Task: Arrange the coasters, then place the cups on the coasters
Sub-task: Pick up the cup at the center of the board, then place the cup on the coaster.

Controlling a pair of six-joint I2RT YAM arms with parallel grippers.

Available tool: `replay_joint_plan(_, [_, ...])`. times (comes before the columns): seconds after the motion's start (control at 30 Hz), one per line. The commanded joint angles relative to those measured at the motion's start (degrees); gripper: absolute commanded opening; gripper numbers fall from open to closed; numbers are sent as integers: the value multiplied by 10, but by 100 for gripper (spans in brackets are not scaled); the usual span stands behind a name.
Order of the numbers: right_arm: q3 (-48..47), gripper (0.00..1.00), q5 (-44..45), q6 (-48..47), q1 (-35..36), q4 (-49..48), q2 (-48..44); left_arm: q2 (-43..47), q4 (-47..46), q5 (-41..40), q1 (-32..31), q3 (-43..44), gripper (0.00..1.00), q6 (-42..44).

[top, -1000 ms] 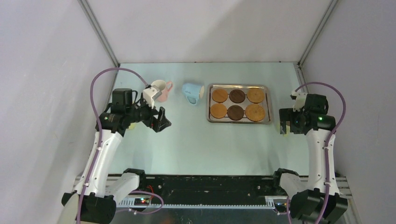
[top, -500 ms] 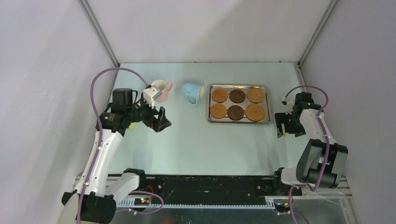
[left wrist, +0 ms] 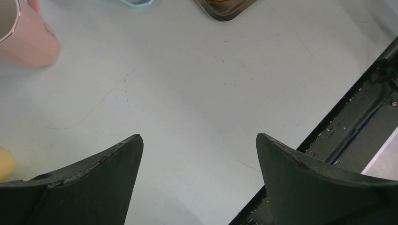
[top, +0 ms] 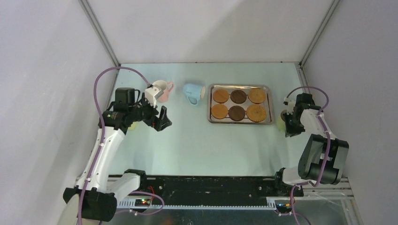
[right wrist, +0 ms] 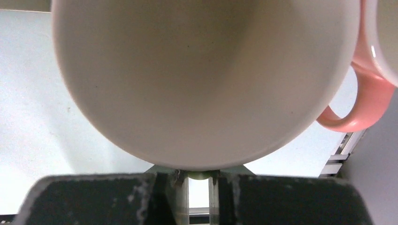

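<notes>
My pale table (top: pixel 202 140) bears a steel tray (top: pixel 240 86) at the back, a blue cup (top: pixel 193 93) on its side just left of it, a pink cup (top: pixel 164 95) upright farther left, and by the right edge a pale green cup (right wrist: pixel 202 70), another pink cup (right wrist: pixel 375 98) beside it.

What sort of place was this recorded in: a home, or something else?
Probably a lab robot test cell: blank panel walls on metal posts enclose a pale table, robot arms are bolted at its near edge, and a tray of coasters looks staged.
</notes>
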State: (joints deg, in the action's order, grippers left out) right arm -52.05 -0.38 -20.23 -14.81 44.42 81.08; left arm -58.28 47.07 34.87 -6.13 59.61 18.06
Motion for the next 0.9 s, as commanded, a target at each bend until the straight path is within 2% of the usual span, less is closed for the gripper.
replay_joint_plan(0.0, [4, 0, -15, 0, 6, -5, -21, 5, -26, -14, 3, -10, 98, 4])
replay_joint_plan(0.1, [-4, 0, -16, 2, 19, 30, -63, 1, -25, -21, 3, -8, 98, 2])
replay_joint_plan(0.2, [-34, 0, -20, 3, 60, 69, -142, -5, -7, -33, 5, 8, 98, 4])
replay_joint_plan(0.3, [-116, 0, -16, 6, 110, 109, -198, 0, 12, -54, 13, 20, 98, 18])
replay_joint_plan(0.4, [-223, 0, -19, 7, 192, 124, -188, 8, 31, -73, 19, 3, 98, 49])
replay_joint_plan(0.57, [-337, 0, -10, 21, 308, 75, -58, 23, -21, -83, 23, -60, 98, 33])
replay_joint_plan(0.7, [-472, 0, -31, 50, 340, 54, 103, 38, -71, -140, 25, -115, 98, 23])
replay_joint_plan(0.87, [-693, 0, -68, 88, 356, 103, 323, 34, -87, -125, 27, -143, 98, 28])
